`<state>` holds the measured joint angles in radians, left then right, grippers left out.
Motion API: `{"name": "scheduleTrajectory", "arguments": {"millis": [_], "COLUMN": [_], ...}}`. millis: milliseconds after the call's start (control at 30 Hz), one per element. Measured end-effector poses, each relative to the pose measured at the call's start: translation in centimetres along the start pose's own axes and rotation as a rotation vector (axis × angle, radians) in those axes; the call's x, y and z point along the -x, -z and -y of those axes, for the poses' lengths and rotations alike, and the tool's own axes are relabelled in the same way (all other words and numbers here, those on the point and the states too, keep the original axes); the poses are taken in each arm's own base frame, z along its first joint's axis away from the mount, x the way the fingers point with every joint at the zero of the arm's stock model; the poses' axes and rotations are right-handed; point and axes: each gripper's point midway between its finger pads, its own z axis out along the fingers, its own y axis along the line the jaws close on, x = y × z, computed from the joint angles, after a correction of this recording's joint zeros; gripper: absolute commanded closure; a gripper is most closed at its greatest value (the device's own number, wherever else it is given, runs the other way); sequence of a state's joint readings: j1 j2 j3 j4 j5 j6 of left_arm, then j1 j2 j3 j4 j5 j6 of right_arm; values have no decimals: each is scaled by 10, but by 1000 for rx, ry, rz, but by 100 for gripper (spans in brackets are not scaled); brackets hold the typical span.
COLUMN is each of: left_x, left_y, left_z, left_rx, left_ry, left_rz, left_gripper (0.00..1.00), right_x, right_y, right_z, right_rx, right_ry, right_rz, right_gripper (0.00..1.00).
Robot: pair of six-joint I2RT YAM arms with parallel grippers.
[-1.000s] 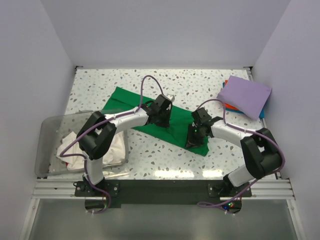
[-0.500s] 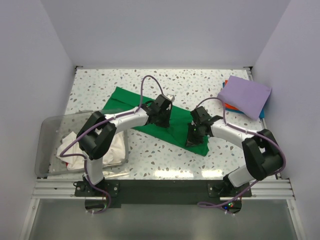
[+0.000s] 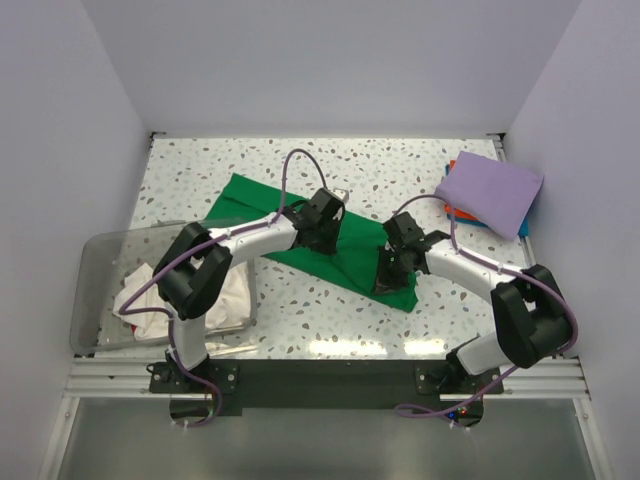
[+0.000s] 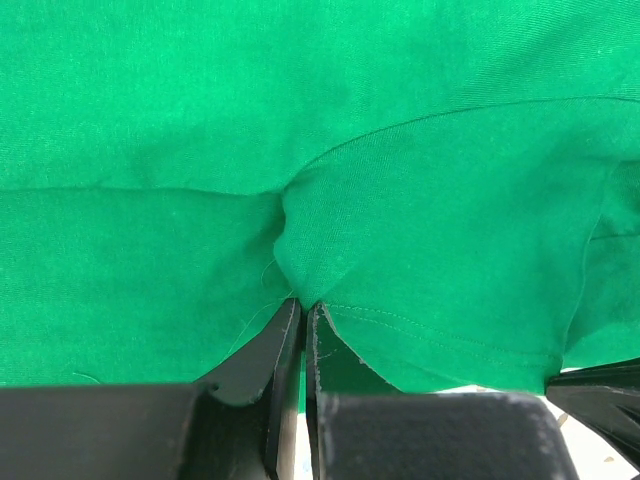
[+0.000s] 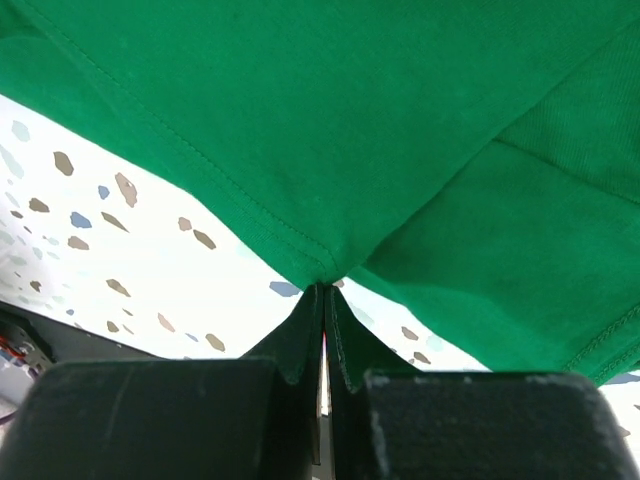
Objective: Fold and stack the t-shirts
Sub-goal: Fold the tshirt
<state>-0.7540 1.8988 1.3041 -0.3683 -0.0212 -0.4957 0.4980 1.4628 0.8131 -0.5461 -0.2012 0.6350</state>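
A bright green t-shirt [image 3: 348,255] lies partly folded across the middle of the speckled table. My left gripper [image 3: 320,232] is shut on a pinch of its cloth near the middle; the left wrist view shows the green cloth [image 4: 420,200] bunched at the closed left gripper [image 4: 303,305]. My right gripper [image 3: 390,272] is shut on the shirt's near right hem; the right wrist view shows the hem [image 5: 420,150] lifted off the table at the closed right gripper [image 5: 325,290]. A folded lavender-purple t-shirt [image 3: 490,190] lies at the back right. White t-shirts [image 3: 225,295] lie in the bin.
A clear plastic bin [image 3: 100,290] stands at the near left. Something orange and blue [image 3: 458,213] pokes out under the lavender shirt. White walls close in the left, back and right of the table [image 3: 200,170].
My right gripper has risen slightly with the hem. The left arm has hardly moved.
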Motion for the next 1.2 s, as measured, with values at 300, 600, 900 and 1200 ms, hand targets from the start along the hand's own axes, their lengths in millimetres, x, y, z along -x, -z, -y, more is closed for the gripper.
{"name": "scheduleTrajectory", "arguments": {"millis": [300, 600, 900, 1200], "left_x": [3, 74, 125, 112], "left_y": [6, 25, 12, -17], "left_z": [0, -21, -144, -228], "left_rx": [7, -2, 160, 263], "left_ry": [-23, 43, 180, 255], "left_rz": [-18, 113, 171, 108], "left_gripper": [34, 12, 6, 6], "right_x": [-5, 87, 139, 159], "right_y": [7, 65, 71, 42], "right_z": [3, 6, 88, 121], "right_rx": [-28, -71, -195, -223], "right_ry": [8, 18, -121, -169], "right_rz": [-30, 213, 295, 286], "right_gripper": [52, 41, 43, 55]}}
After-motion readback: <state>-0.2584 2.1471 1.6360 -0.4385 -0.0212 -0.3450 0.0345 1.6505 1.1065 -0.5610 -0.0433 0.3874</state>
